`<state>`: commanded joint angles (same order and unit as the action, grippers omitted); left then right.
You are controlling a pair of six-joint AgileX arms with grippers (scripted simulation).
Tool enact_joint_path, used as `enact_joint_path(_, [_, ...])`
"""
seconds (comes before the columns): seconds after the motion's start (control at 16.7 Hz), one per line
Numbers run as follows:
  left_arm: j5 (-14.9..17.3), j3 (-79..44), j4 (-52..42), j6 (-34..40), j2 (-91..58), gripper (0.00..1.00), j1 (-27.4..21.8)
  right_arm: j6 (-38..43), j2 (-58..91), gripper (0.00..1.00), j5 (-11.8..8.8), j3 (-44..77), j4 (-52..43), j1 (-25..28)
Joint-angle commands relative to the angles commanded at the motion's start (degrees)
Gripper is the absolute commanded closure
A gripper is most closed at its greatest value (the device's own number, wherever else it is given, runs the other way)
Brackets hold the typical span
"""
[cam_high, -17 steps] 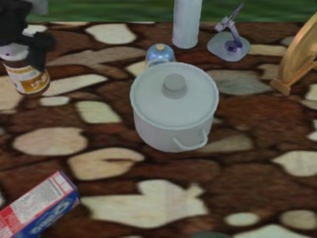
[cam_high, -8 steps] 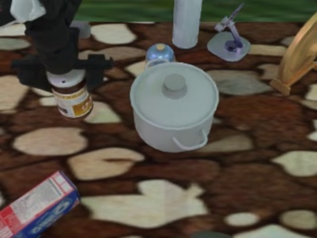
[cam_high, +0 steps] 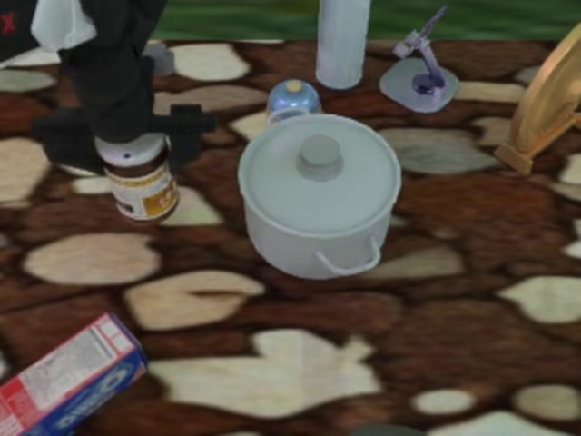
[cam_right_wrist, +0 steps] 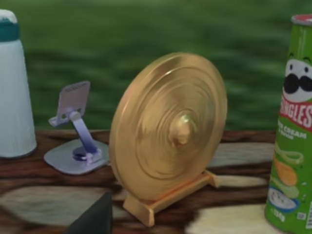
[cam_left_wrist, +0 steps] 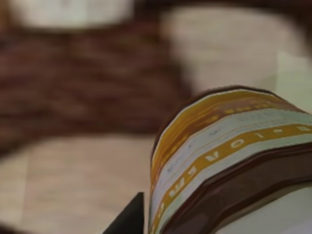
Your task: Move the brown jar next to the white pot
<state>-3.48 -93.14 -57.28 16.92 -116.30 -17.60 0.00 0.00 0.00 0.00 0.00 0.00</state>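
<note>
The brown jar (cam_high: 145, 193), with a white lid and tan-orange label, hangs tilted over the table, left of the white pot (cam_high: 318, 195) with a gap between them. My left gripper (cam_high: 127, 150) is shut on the jar's lid end from above. In the left wrist view the jar (cam_left_wrist: 234, 156) fills the near field, with one dark finger (cam_left_wrist: 127, 220) beside it. The pot stands mid-table with its lid on and its loop handle toward the front. My right gripper (cam_right_wrist: 156, 229) is out of the top view; one dark finger (cam_right_wrist: 92, 220) shows far to the side, so it is open and empty.
A blue globe bottle (cam_high: 292, 98) sits just behind the pot, and a tall white cylinder (cam_high: 342, 41) and a purple phone stand (cam_high: 419, 77) stand further back. A gold disc on a stand (cam_high: 549, 100) is at the right edge. A printed box (cam_high: 68, 377) lies front left. A green chip can (cam_right_wrist: 292, 122) stands by the disc.
My left gripper has carried the jar rightward from the table's left edge toward the pot. The pot and the other objects have stayed put.
</note>
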Motion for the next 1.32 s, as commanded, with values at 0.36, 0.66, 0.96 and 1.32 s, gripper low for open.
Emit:
enact_joint_path(0.36, [0.0,5.2,8.4,-0.3,-3.0,1.0,0.0,0.0,0.0,0.0,0.0,0.0,0.0,0.0])
enact_joint_path(0.66, [0.0,5.5,8.9,-0.3,-3.2,0.92,0.0,0.0,0.0,0.0,0.0,0.0,0.0,0.0])
enact_joint_path(0.96, [0.0,5.5,8.9,-0.3,-3.2,0.55,0.0,0.0,0.0,0.0,0.0,0.0,0.0,0.0])
enact_joint_path(1.32, [0.0,5.5,8.9,-0.3,-3.2,0.1,0.0,0.0,0.0,0.0,0.0,0.0,0.0,0.0])
